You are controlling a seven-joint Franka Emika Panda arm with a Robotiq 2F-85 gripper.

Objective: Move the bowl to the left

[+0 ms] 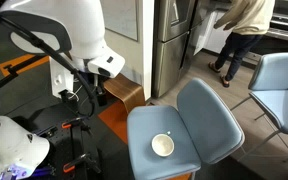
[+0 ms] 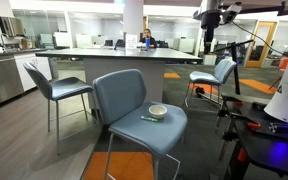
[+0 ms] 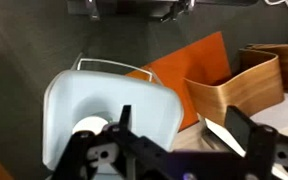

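Observation:
The small white bowl [image 1: 163, 145] sits on the blue-grey chair seat [image 1: 144, 125], near its middle, in both exterior views [image 2: 158, 111]. In the wrist view the bowl [image 3: 87, 127] shows only partly, behind the gripper's dark body, on the pale seat [image 3: 104, 95]. My gripper [image 3: 184, 125] is open and empty, its two dark fingers spread wide. It hangs high above and to the side of the chair [image 1: 104, 64], well apart from the bowl, and it also shows at the top of an exterior view [image 2: 211, 20].
A thin small object [image 2: 144, 118] lies on the seat beside the bowl. A curved wooden piece [image 3: 234, 85] stands on an orange mat [image 3: 184, 65] next to the chair. Other chairs [image 1: 280, 85] [image 2: 56, 85], a steel fridge [image 1: 172, 40] and a person [image 1: 246, 30] stand around.

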